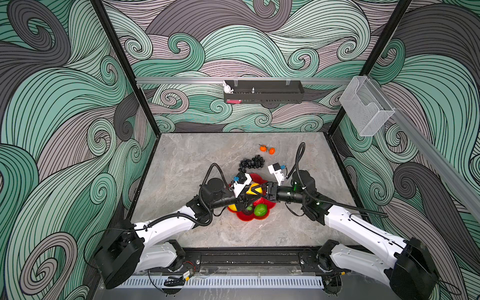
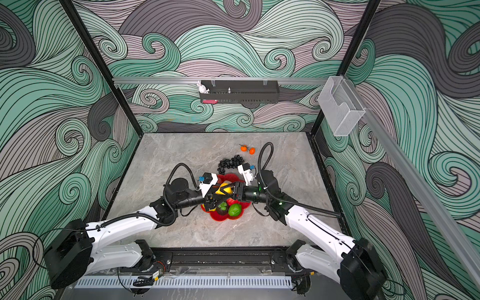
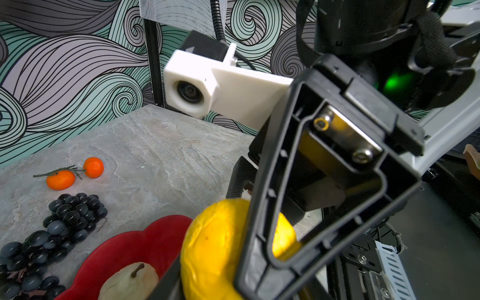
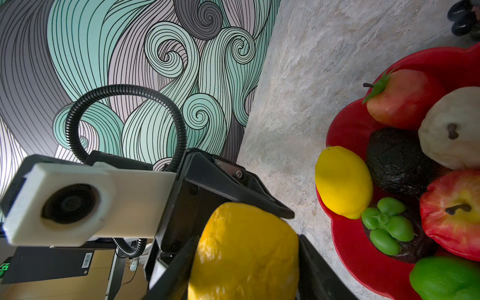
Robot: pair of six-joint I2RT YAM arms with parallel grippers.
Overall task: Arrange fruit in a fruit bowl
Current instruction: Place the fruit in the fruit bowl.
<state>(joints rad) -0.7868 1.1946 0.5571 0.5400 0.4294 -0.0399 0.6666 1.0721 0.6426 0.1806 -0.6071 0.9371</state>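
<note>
Both grippers meet above the red fruit bowl point(image 1: 245, 219) around one yellow lemon point(image 1: 253, 189). My right gripper point(image 4: 244, 265) is opening to let it go, a finger still at each side. My left gripper point(image 3: 220, 270) reaches in from the opposite side. One of its fingers point(image 4: 233, 187) lies against the lemon, and its far finger is hidden. In the bowl lie a second lemon point(image 4: 342, 181), two apples point(image 4: 402, 98), an avocado point(image 4: 397, 161), a pear point(image 3: 130, 283), a mangosteen point(image 4: 387, 228) and a lime point(image 1: 260, 210). Black grapes point(image 1: 250, 163) and tangerines point(image 1: 267, 149) rest on the table behind the bowl.
The grapes touch the bowl's far rim. A black shelf point(image 1: 263, 93) hangs on the back wall and a clear box point(image 1: 366, 109) on the right wall. Patterned walls close in the marble table point(image 1: 181, 161) on three sides.
</note>
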